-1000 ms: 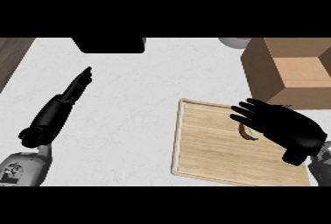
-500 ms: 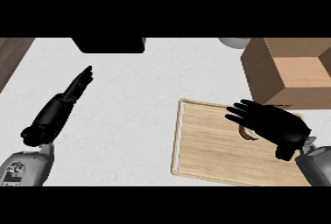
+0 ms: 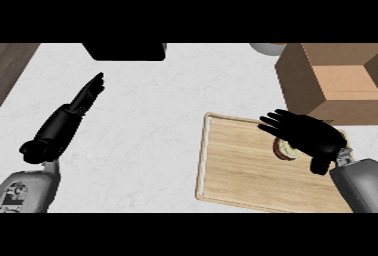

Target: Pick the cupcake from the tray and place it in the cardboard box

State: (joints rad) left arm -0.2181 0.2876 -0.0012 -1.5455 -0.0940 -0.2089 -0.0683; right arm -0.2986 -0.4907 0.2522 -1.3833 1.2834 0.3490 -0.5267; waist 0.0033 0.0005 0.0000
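Note:
A wooden tray (image 3: pixel 244 175) lies on the white counter at the lower right. The cupcake (image 3: pixel 283 149) sits on the tray's right part, mostly hidden; only a brown and pale edge shows. My right hand (image 3: pixel 306 134) hovers over it, open, fingers spread and pointing up-left, not curled round it. The cardboard box (image 3: pixel 336 82) stands open at the upper right, just beyond the tray. My left hand (image 3: pixel 85 97) rests at the left, open, fingers straight and pointing up, far from the tray.
A black object (image 3: pixel 124 51) sits at the counter's far edge, top centre. A grey round thing (image 3: pixel 266 47) peeks out left of the box. A dark wooden strip (image 3: pixel 11 62) borders the counter at upper left.
My right hand has drifted slightly left and up over the cupcake, staying open. The left hand has not moved.

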